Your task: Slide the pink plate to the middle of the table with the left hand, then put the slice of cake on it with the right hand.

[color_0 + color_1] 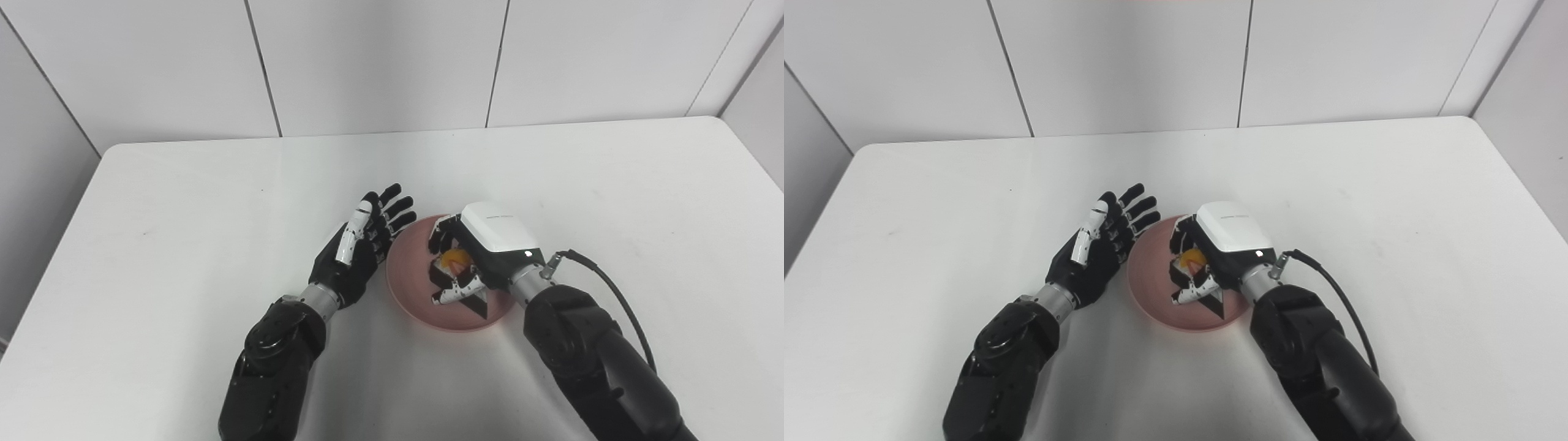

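Note:
The pink plate lies near the middle of the white table. Over it my right hand is shut on the slice of cake, a dark wedge with an orange top, which rests low in the plate. Part of the cake is hidden by the fingers. My left hand is open, fingers spread, just left of the plate's rim with its fingertips next to the edge. In the right eye view the same plate, cake and left hand appear.
The table's back edge meets a white panelled wall. A black cable runs from my right wrist over the table to the right.

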